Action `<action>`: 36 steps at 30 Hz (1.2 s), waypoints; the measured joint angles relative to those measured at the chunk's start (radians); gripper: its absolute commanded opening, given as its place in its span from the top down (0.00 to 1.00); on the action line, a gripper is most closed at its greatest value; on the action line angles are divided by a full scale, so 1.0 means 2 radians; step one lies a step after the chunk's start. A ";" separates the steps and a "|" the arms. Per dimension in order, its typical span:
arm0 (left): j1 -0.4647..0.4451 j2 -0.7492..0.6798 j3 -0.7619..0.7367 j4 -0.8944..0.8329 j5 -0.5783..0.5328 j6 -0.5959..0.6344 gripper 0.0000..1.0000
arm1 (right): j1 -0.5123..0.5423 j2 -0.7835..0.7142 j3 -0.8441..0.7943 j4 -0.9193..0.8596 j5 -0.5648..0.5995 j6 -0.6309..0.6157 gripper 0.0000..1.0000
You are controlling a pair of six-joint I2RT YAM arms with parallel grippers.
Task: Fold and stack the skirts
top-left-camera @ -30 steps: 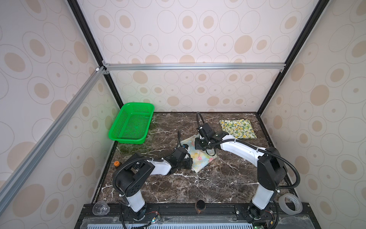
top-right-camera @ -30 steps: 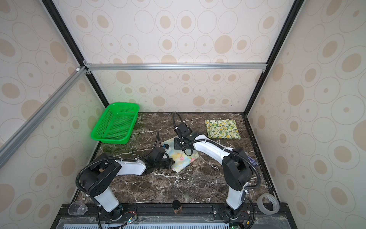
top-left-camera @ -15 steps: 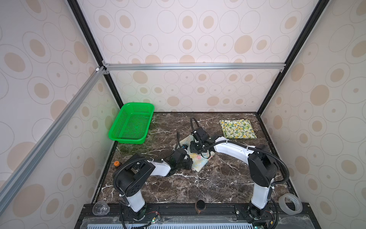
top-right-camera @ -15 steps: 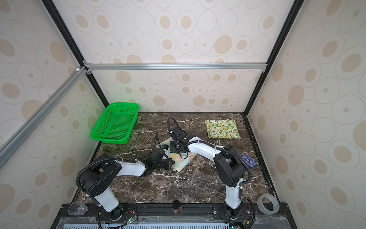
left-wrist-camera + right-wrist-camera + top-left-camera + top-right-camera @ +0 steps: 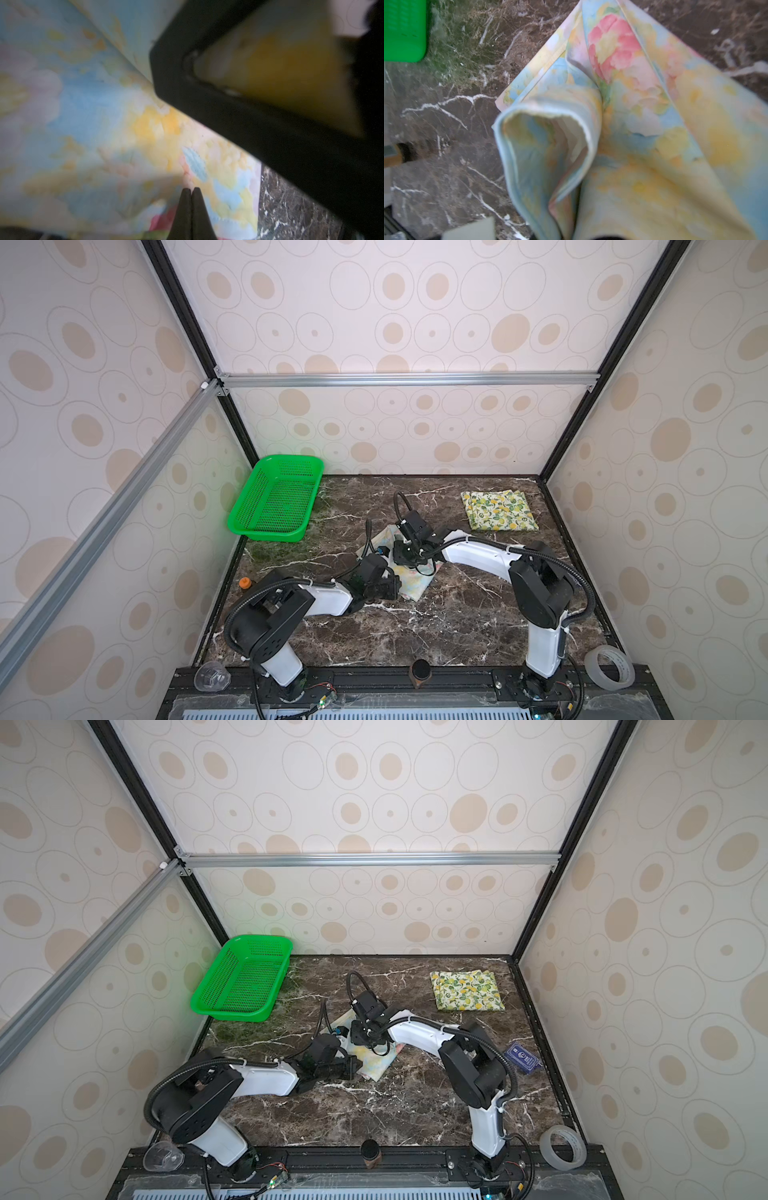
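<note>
While the thin, rumpled pastel skirt [image 5: 415, 587] sits mid-frame on the marble tabletop [image 5: 415, 626], left gripper [image 5: 191, 190] jaws are pressed together; right gripper [image 5: 400, 559] jaws are hidden, can't tell.

No readable text, label, brand, number or sign in any view. Only a white emblem and some faint lines of print on a blue packet [image 5: 521, 1057] near the right edge of the bench [image 5: 415, 1106], seen in a top view and far too small to make out.
</note>
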 measured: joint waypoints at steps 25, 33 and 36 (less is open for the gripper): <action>0.022 -0.163 0.014 -0.179 -0.102 -0.014 1.00 | 0.010 -0.056 -0.032 0.034 -0.045 0.030 0.41; 0.026 -0.141 0.061 -0.181 -0.106 -0.010 1.00 | 0.010 -0.091 -0.041 0.035 -0.054 0.034 0.39; 0.026 -0.125 0.080 -0.180 -0.105 -0.005 1.00 | 0.010 -0.103 -0.050 0.036 -0.050 0.035 0.40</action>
